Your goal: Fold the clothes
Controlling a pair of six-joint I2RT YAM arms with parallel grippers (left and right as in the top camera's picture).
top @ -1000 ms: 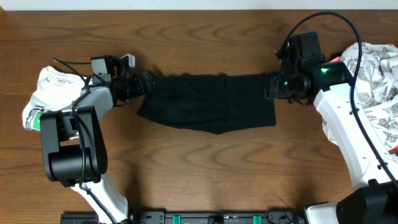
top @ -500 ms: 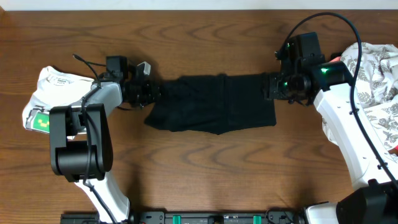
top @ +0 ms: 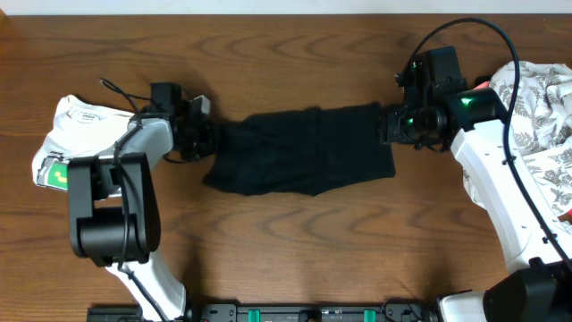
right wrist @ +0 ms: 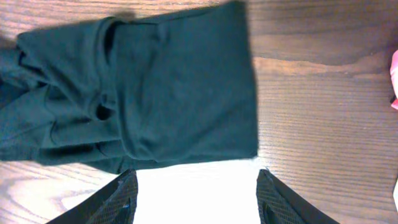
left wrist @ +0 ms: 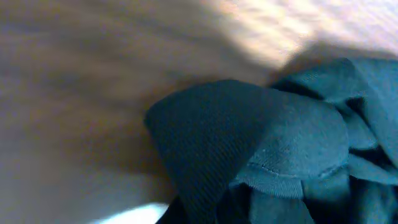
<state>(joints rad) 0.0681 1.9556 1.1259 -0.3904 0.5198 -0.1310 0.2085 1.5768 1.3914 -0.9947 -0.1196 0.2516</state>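
- The black garment [top: 304, 148] lies at the middle of the wooden table [top: 295, 250]. Its long axis runs left to right between the 2 arms, with the left end gathered into folds and the right end flat and square.
- The left gripper [top: 206, 136] sits at the gathered end, jaws pressed together on a bunch of fabric. Crumpled cloth fills the lower right of its wrist view.
- The right gripper [top: 387, 125] hangs at the opposite edge, fingers [right wrist: 124, 196] spread wide around nothing, the hem just ahead of the tips.
- Any fold would likely run along that axis. The left arm, already holding cloth, looks better placed to carry its end rightward.
- A white cloth [top: 76, 121] and a patterned cloth [top: 541, 98] lie at the table's sides, apart from the garment.
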